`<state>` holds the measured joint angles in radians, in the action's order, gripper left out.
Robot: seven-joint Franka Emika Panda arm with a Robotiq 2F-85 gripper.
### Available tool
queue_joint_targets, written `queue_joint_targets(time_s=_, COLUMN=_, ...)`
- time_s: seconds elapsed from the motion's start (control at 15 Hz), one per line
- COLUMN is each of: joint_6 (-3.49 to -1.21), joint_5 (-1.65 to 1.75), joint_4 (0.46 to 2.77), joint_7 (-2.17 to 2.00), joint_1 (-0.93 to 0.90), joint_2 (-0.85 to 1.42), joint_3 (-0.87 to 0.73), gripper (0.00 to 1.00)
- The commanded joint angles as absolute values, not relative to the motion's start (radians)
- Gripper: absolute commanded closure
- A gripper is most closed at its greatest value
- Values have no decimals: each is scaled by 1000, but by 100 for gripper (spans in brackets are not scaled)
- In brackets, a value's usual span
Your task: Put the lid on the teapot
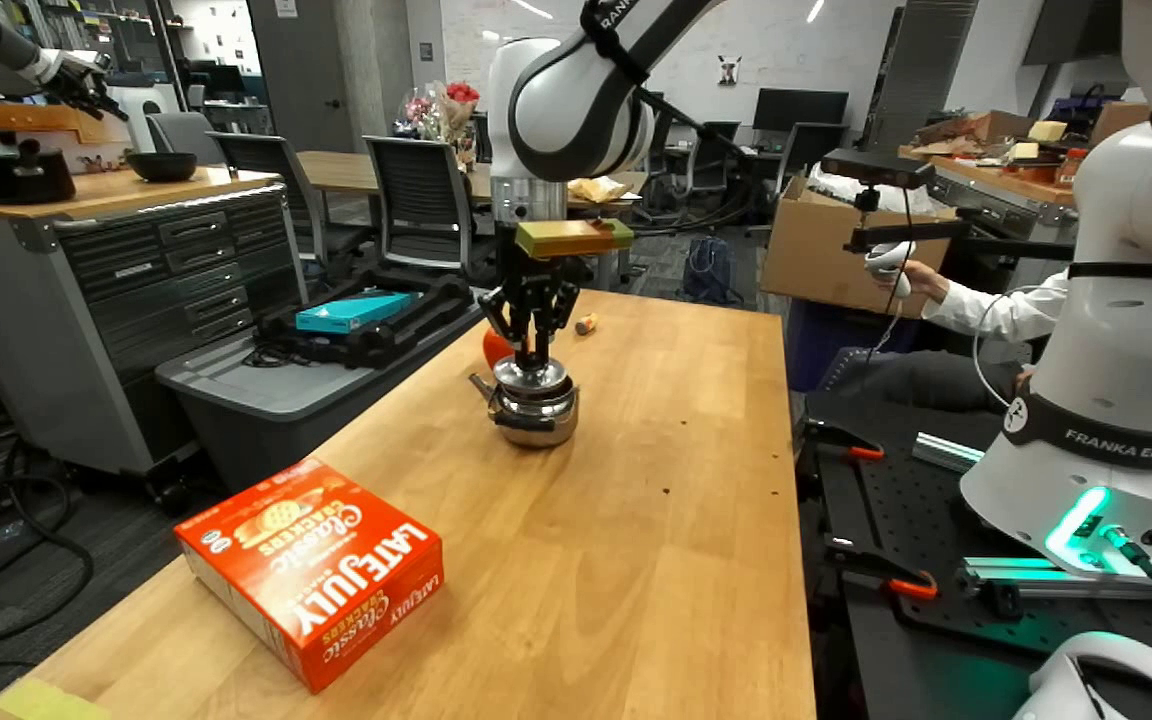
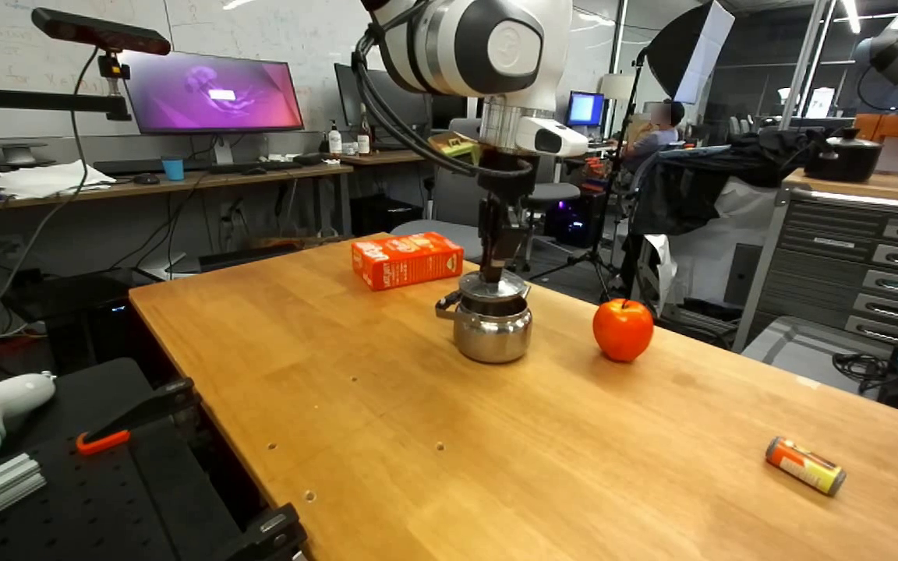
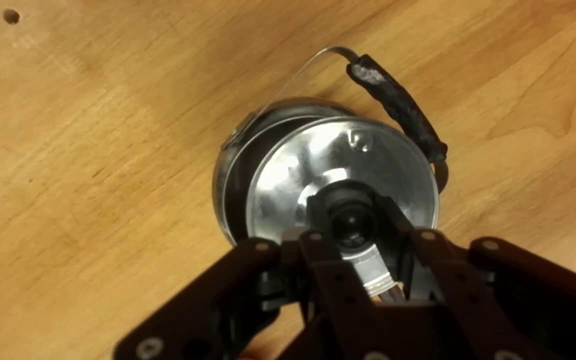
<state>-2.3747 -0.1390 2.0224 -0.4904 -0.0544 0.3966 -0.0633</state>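
Note:
The silvery lid hangs just above the teapot in both exterior views. My gripper points straight down, its fingers closed around the lid's dark knob. In the wrist view the lid covers most of the teapot, but sits off to the right, leaving a dark crescent of the opening at the left. The fingertips flank the knob there. The teapot stands upright on the table; its black-gripped handle is folded down to one side. The lid's near edge is hidden by the gripper.
An orange-red cracker box lies on the wooden table. A red apple stands close to the teapot, partly behind the gripper in an exterior view. A small orange cylinder lies farther along.

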Motion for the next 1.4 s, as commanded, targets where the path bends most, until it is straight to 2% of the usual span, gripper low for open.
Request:
queue_joint_targets(time_s=0.0, joint_6=-2364, joint_5=-118, joint_4=2011, joint_7=-510, joint_1=-63, joint_2=397, joint_3=-77, gripper=93)
queue_joint_targets(time_s=1.33, joint_6=-2362, joint_5=-130, joint_4=2000, joint_7=-488, joint_1=-51, joint_2=433, joint_3=-85, gripper=93)
